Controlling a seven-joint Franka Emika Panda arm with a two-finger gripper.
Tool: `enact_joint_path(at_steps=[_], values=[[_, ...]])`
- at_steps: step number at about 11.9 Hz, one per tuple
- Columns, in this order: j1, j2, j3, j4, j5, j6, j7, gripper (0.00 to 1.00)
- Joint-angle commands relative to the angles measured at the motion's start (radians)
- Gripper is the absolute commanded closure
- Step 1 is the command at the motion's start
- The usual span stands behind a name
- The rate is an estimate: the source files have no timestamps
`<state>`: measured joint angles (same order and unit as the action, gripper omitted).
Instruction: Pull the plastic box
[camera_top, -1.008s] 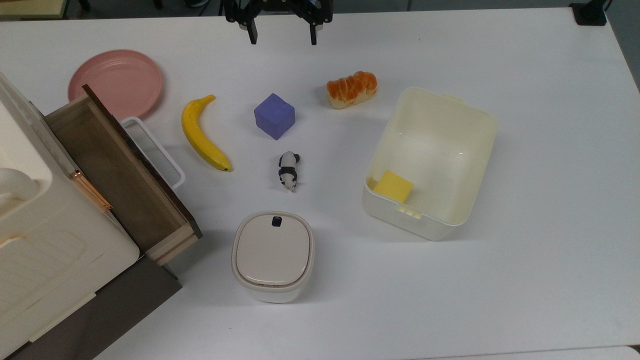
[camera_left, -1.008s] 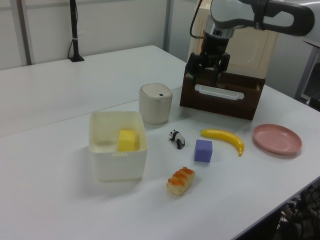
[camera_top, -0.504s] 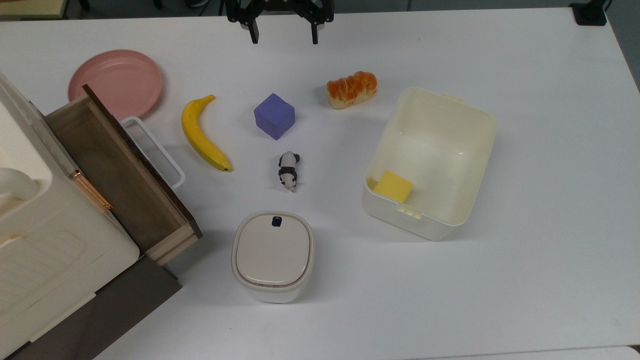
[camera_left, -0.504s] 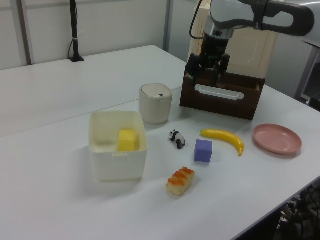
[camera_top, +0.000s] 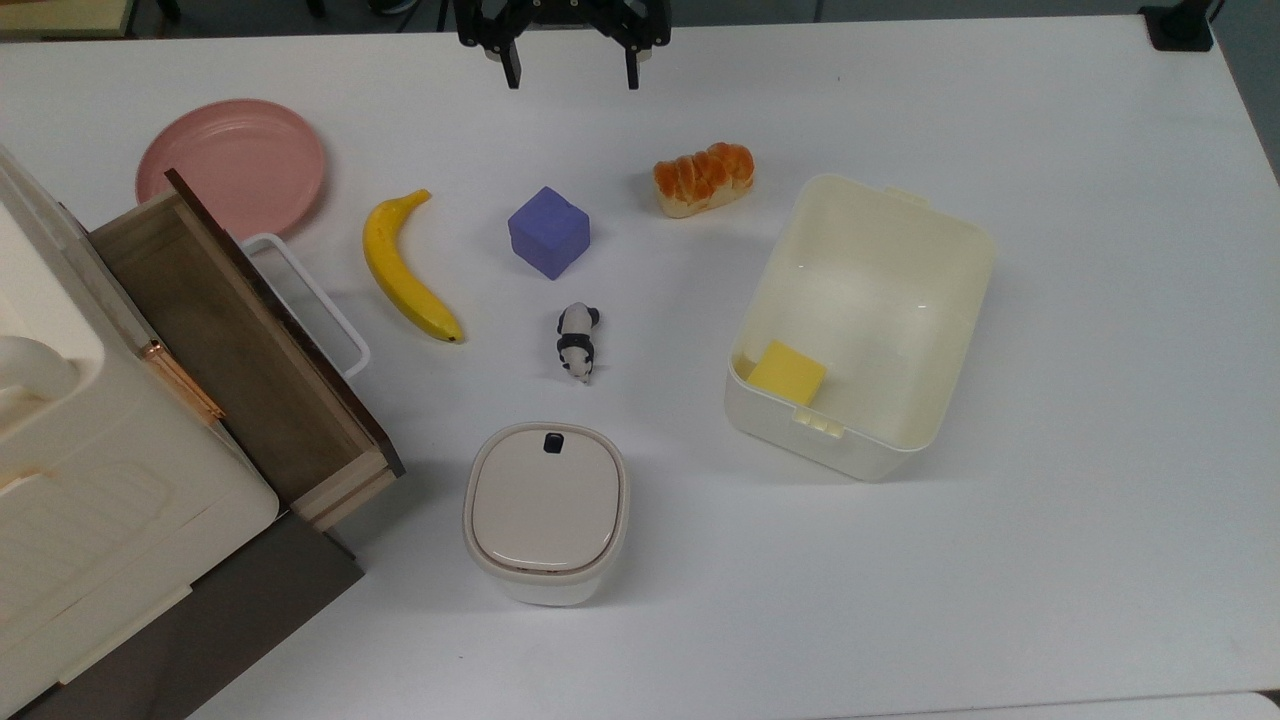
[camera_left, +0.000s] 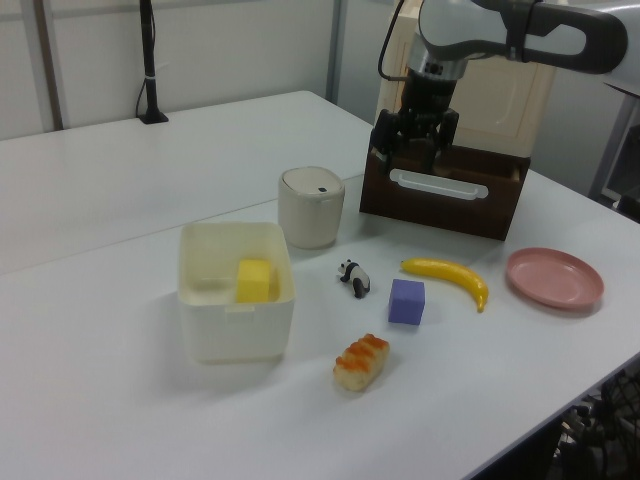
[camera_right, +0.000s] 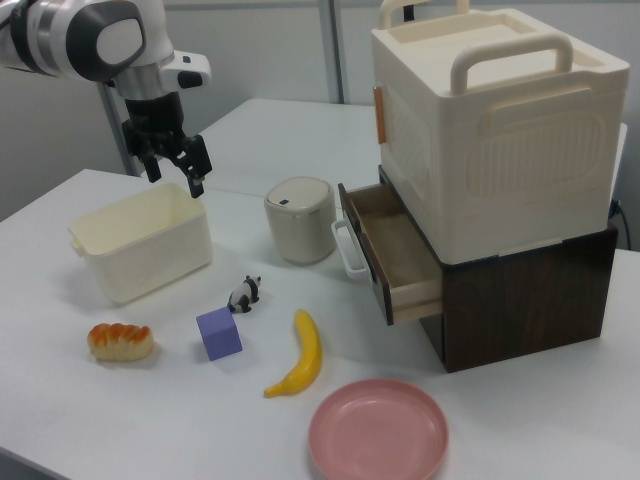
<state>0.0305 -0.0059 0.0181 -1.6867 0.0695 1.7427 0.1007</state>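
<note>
- The gripper (camera_top: 571, 68) hangs in the air with its fingers spread and nothing between them, at the top view's upper edge, well apart from the plastic box (camera_top: 862, 322).
- The plastic box sits on the white table (camera_top: 1050, 560) at the top view's right, lidless, with a yellow block (camera_top: 787, 373) in one corner.
- The bread roll (camera_top: 703, 178) lies just beside the box's corner in the top view; a low, direct approach could knock it aside.
- The box has thin walls and small tab handles on its short rims; a shallow bite on the rim may slip off once the pull starts.
- Pulling from high on one wall could tip the light tub instead of sliding it, and the loose yellow block would shift.
- The box lies skewed to the table edges, so an off-centre pull probably swings it round.
</note>
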Motion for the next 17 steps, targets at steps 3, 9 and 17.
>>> enact_joint_path(at_steps=[3,9,17], values=[[0.005,-0.017,-0.003,-0.027,0.021,-0.011,-0.026,0.0],[0.006,-0.013,0.006,-0.041,0.023,-0.003,-0.12,0.0],[0.066,0.072,0.065,-0.03,0.019,0.144,-0.72,0.0]])
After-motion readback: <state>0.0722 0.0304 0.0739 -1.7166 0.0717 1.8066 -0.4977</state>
